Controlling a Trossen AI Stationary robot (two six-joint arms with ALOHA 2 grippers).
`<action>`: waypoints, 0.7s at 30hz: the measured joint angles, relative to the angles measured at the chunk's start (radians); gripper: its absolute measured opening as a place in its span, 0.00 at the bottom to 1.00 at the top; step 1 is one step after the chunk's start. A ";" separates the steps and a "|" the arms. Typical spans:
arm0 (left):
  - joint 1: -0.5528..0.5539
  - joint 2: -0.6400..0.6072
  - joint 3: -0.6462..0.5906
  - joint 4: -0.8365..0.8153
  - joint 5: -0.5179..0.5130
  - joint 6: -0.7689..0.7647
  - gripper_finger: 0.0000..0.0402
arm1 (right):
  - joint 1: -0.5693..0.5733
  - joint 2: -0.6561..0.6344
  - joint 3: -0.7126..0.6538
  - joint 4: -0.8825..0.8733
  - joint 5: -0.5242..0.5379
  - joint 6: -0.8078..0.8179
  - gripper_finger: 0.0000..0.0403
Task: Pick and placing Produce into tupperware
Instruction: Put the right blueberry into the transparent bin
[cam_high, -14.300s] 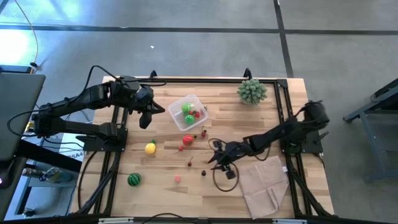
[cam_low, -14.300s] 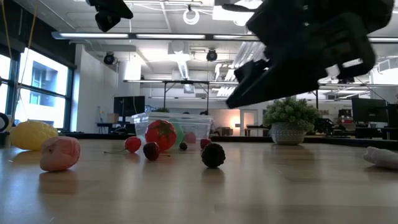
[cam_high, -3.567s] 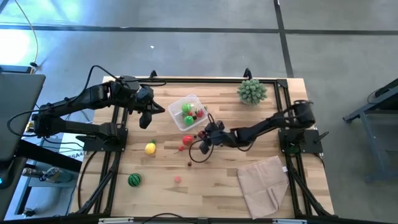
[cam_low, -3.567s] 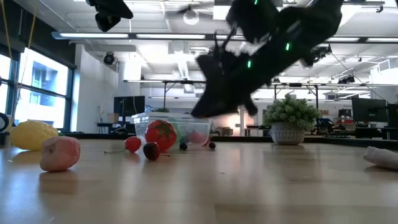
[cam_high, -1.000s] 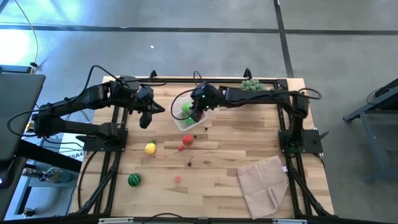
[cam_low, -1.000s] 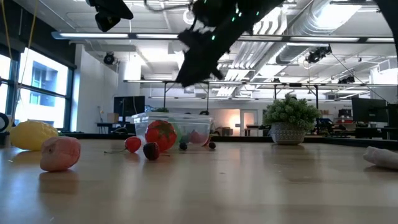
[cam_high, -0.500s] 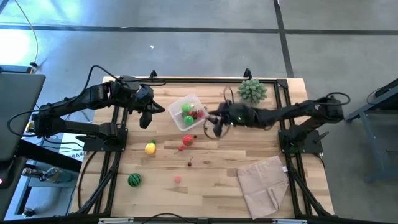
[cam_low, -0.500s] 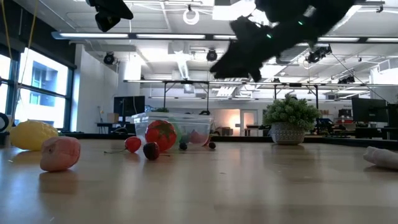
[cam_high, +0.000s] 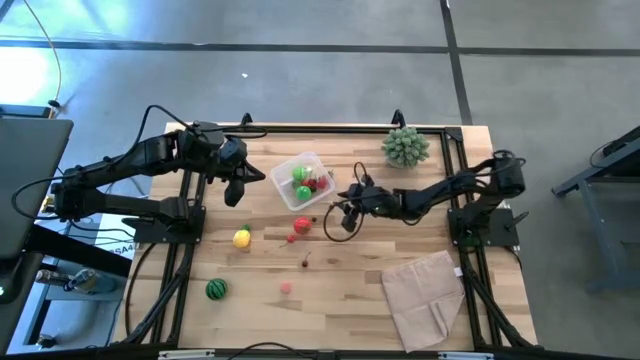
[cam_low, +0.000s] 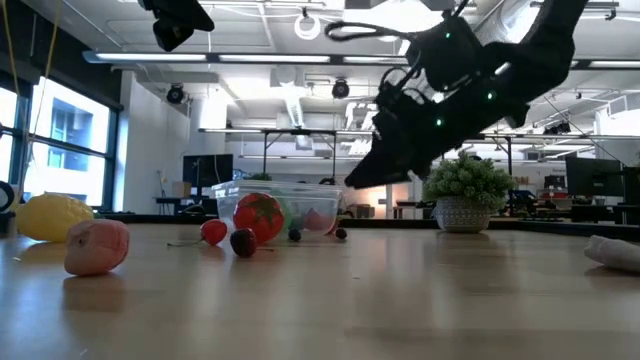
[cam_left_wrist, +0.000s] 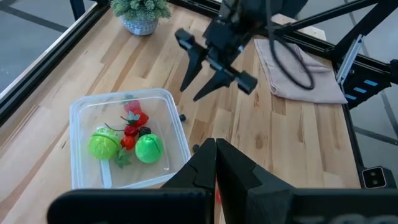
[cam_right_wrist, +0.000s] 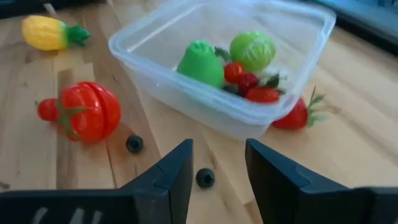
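Clear squarish tupperware (cam_right_wrist: 249, 109), rounded corners, green rounds (cam_right_wrist: 252, 50), red berries (cam_right_wrist: 239, 76) inside

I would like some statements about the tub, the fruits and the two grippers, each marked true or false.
1. The tupperware holds two green pieces. True.
2. The tomato lies inside the tub. False: it lies on the table beside it.
3. The right gripper is open and empty. True.
4. The lemon is held by the left gripper. False: it lies on the table, and that gripper is shut and empty.
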 joint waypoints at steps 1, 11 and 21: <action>0.000 0.000 0.000 0.000 0.000 0.000 0.00 | 0.000 0.019 0.000 0.015 0.000 0.014 0.36; 0.000 0.000 0.000 0.000 0.000 0.000 0.00 | 0.022 0.164 0.001 0.158 0.016 -0.010 0.48; 0.000 0.000 0.000 0.000 0.000 0.000 0.00 | 0.021 0.187 0.001 0.171 0.018 -0.010 0.49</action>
